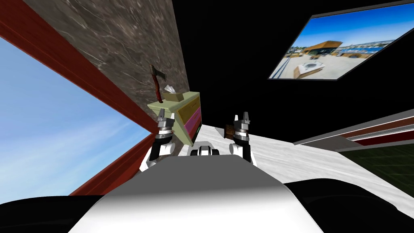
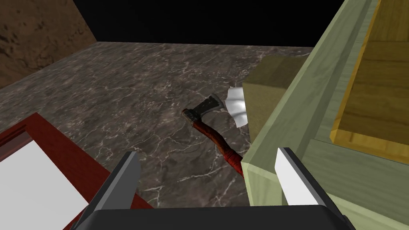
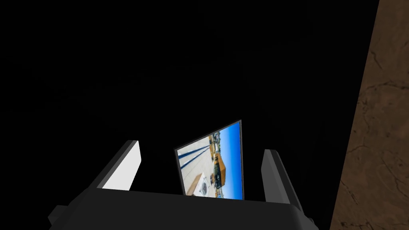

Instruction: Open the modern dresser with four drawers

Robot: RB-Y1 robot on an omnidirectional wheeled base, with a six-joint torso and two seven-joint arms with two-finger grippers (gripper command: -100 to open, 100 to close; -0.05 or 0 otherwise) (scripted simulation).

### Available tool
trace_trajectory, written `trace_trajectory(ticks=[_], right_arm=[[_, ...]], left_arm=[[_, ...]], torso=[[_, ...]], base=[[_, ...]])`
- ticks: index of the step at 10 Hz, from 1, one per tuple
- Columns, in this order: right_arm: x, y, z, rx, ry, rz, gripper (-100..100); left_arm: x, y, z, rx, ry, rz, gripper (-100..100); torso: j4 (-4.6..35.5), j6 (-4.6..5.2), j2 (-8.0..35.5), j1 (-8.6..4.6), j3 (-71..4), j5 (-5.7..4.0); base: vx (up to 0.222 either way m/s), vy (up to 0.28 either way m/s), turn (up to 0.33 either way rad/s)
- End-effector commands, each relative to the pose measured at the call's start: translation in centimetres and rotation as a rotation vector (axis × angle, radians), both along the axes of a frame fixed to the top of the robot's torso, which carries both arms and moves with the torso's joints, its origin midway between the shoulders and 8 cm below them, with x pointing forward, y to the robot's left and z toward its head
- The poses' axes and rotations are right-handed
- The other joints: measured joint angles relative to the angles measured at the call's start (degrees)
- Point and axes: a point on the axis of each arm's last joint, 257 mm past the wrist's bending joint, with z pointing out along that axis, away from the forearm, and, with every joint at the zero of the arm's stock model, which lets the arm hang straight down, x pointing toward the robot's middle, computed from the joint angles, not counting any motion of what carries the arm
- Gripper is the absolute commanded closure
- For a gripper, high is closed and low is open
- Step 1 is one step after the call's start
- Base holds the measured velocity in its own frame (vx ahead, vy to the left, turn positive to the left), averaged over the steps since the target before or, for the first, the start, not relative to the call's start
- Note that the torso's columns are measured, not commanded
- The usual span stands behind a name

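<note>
The dresser (image 1: 184, 121) is pale green with a yellow top drawer (image 1: 191, 108) and a pink one (image 1: 193, 122) below it, standing against a dark marble wall. My left gripper (image 1: 165, 115) is raised at its near top corner. In the left wrist view the left gripper (image 2: 209, 177) is open, and one of its fingers (image 2: 293, 179) lies over the dresser's corner (image 2: 275, 135), holding nothing. The yellow drawer front (image 2: 379, 96) is beside that finger. My right gripper (image 1: 241, 120) is held up to the right of the dresser and stands open (image 3: 199, 169) and empty.
An axe (image 2: 209, 115) leans on the marble wall (image 1: 121, 44) atop the dresser, beside a tissue box (image 2: 271, 76). A red-framed window (image 1: 60, 133) is on the left. The floor (image 1: 307, 162) is white, with a small brown object (image 1: 229, 131) on it. A picture (image 1: 339, 44) hangs against a black area.
</note>
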Motion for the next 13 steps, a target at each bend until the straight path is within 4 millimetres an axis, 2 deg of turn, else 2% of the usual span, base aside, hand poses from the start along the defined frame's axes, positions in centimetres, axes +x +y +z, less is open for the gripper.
trace_trajectory(ticks=[1, 9, 13], right_arm=[[0.0, 0.0, 0.0, 0.0, 0.0, 0.0, 0], [0.0, 0.0, 0.0, 0.0, 0.0, 0.0, 0], [0.0, 0.0, 0.0, 0.0, 0.0, 0.0, 0]], left_arm=[[1.8, 0.5, -2.4, 0.007, 0.075, 0.024, -100], [5.6, 2.1, -7.9, 0.033, 0.257, 0.078, -100], [7.8, 2.9, -12.1, -0.002, 0.38, 0.118, -100]], torso=[[0.0, 0.0, -0.03, -0.08, -0.01, -0.01], [-0.03, 0.01, -0.13, -0.2, -0.08, -0.06], [-0.04, 0.01, -0.13, -0.11, -0.08, -0.03]], base=[[0.141, -0.048, 0.004], [0.131, -0.06, 0.002], [0.145, -0.07, 0.001]])
